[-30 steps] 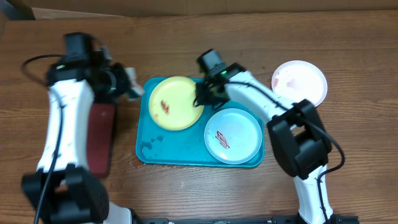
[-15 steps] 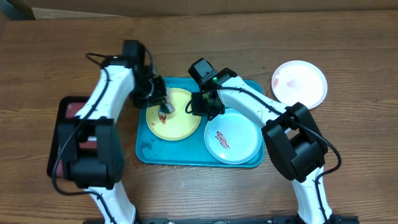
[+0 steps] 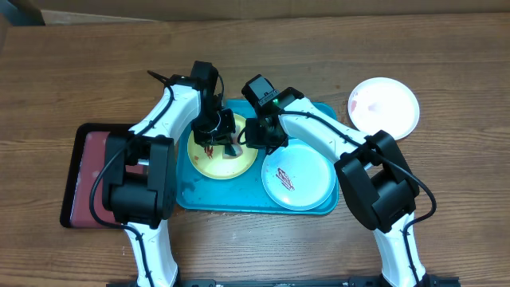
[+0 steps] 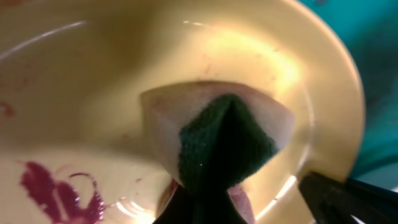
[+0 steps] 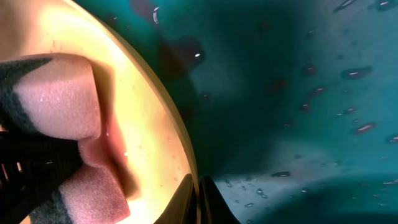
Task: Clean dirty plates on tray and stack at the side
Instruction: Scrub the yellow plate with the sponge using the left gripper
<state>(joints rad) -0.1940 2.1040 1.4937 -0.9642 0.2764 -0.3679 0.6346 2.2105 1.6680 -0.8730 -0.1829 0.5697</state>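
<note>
The yellow-green plate (image 3: 209,159) lies on the turquoise tray (image 3: 239,195) at its left, with a reddish smear (image 4: 56,186). My left gripper (image 3: 219,134) is shut on a pink sponge with a green pad (image 4: 217,140) and presses it onto this plate. My right gripper (image 3: 256,137) is shut on the plate's right rim (image 5: 186,158); its jaws (image 5: 198,199) pinch the edge. The pale mint plate (image 3: 299,174) with a smear sits on the tray's right. The white-pink plate (image 3: 384,105) lies on the table to the right of the tray.
A dark red, black-rimmed tray (image 3: 84,171) lies on the wooden table left of the turquoise tray. Water drops cover the turquoise tray's floor (image 5: 311,99). Both arms cross above the tray's back half.
My left arm swung from the dark red tray to the yellow-green plate and moved the sponge rightward across it. My right gripper stayed on the rim; the plate shifted slightly back toward me.
</note>
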